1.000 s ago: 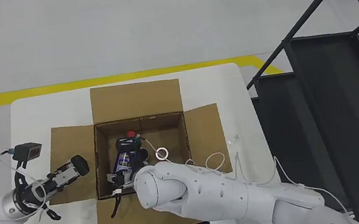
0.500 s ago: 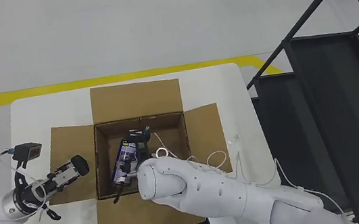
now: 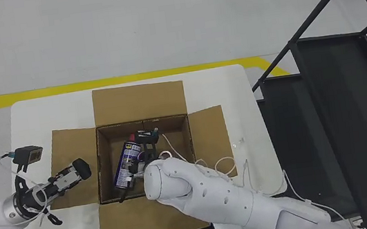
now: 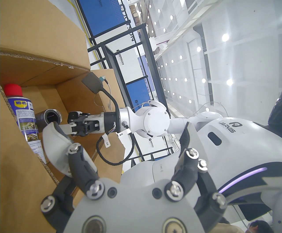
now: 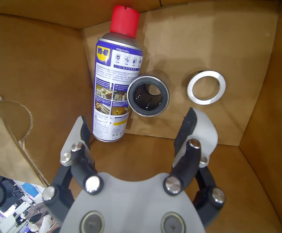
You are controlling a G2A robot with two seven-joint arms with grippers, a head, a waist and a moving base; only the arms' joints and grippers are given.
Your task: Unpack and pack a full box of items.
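Blue spray can (image 5: pixel 114 92), red cap (image 5: pixel 124 21), in box (image 5: pixel 39 66)

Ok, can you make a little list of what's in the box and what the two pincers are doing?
Box: cardboard, flaps open
Spray can: red cap, lying in the box
Dark tube: beside the spray can
Silver ring: flat, apart from the dark tube
Right pincer: open, inside the box, empty
Left pincer: open, outside the box, empty
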